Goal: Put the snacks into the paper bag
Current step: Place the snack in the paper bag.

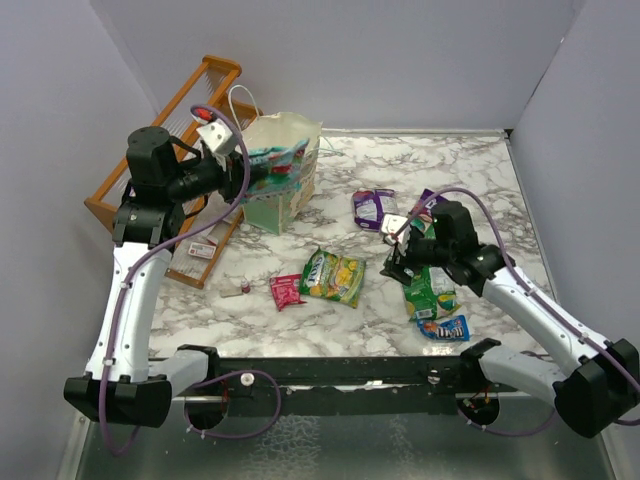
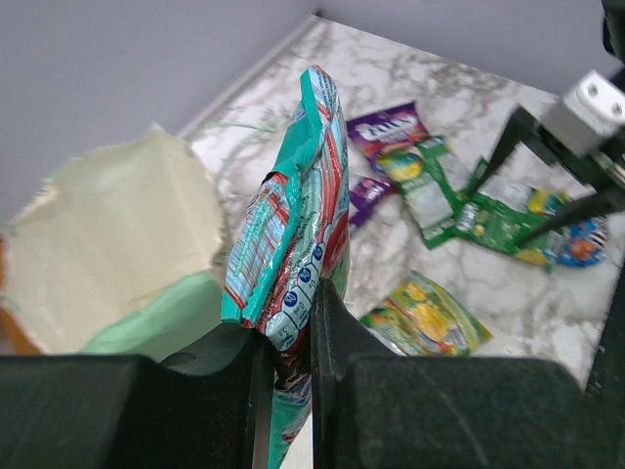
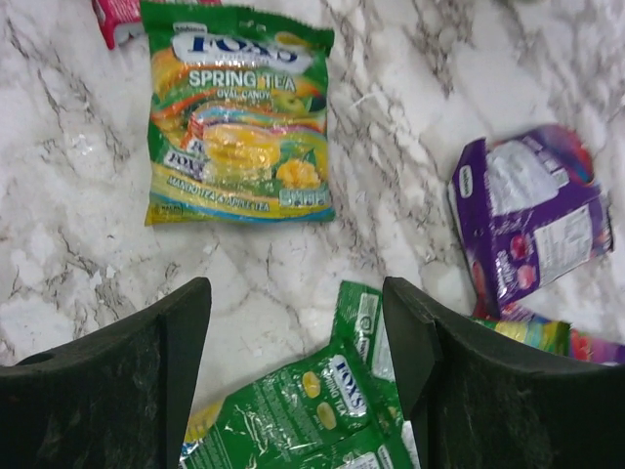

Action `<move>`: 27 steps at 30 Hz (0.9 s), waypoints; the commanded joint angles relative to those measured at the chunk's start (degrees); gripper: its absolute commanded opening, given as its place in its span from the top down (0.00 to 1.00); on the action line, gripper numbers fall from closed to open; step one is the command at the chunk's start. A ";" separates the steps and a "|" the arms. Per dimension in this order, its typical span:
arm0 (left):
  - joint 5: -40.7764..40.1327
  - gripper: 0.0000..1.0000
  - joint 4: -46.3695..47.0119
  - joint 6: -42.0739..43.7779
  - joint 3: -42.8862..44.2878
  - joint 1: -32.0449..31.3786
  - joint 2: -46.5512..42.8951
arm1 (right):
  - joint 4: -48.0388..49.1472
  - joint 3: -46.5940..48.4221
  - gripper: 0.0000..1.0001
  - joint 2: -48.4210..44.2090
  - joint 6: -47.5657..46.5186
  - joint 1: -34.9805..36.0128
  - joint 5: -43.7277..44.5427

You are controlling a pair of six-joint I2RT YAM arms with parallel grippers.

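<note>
My left gripper (image 2: 288,352) is shut on a teal and red snack packet (image 2: 293,225) and holds it sideways beside the open mouth of the paper bag (image 2: 117,244). From above, the left gripper (image 1: 247,172) is at the rim of the mint-green bag (image 1: 275,208). My right gripper (image 3: 298,322) is open just above a green packet (image 3: 312,410), with nothing between its fingers. A yellow-green packet (image 3: 239,117), a purple packet (image 3: 532,225) and a red one (image 1: 286,290) lie on the marble. A blue packet (image 1: 445,327) lies near the right arm (image 1: 400,262).
An orange wooden slatted rack (image 1: 190,110) leans at the back left behind the left arm. A tiny red-capped tube (image 1: 240,290) lies beside the red packet. Grey walls close the table on the left, back and right.
</note>
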 commanded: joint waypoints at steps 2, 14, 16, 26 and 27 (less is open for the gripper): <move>-15.61 1.00 6.27 -5.67 6.68 0.57 0.35 | 7.82 -2.72 0.29 -1.00 3.86 -0.65 5.42; -27.80 1.00 12.81 -9.46 18.00 0.42 11.95 | 6.21 -2.11 0.27 -6.79 7.32 -14.19 -1.50; -27.97 1.00 13.10 -10.28 20.17 0.20 14.83 | 6.49 -2.98 0.27 -7.37 6.61 -14.83 -1.41; -26.18 1.00 17.28 -6.86 21.07 -3.20 22.67 | 5.94 -2.91 0.27 -6.65 6.42 -15.71 -2.29; -26.25 1.00 17.90 -6.10 20.28 -3.35 22.78 | 5.85 -2.91 0.27 -6.40 6.38 -15.67 -2.43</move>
